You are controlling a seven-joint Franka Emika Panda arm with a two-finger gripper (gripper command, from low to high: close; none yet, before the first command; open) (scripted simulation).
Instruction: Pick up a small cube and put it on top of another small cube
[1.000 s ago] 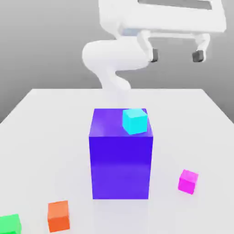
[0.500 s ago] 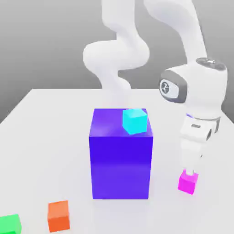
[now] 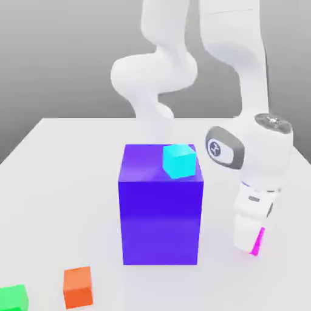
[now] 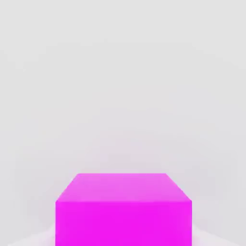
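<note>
Here we judge the pink cube [image 3: 260, 242] to be light, rigid and smooth-faced, so a squeeze on two opposite flat sides, around mid-height, should hold it without slipping; nothing about it looks fragile.

Going from the exterior view's left to its right, we count one green cube [image 3: 13, 297] at the near left edge of the table [image 3: 61, 164], one orange cube [image 3: 78, 286] just beside it, one big blue-violet block [image 3: 161, 206] in the middle with one cyan cube [image 3: 179, 161] sitting on its top near the near right corner, and then the one pink cube on the table at the near right, well apart from the block. That makes four small cubes and one large block.

The gripper [image 3: 250, 238] is down at the pink cube, covering most of it, and we read its fingers as clenched on that cube. In the hand view the cube [image 4: 123, 209] sits close under the hand, resting on the table.
</note>
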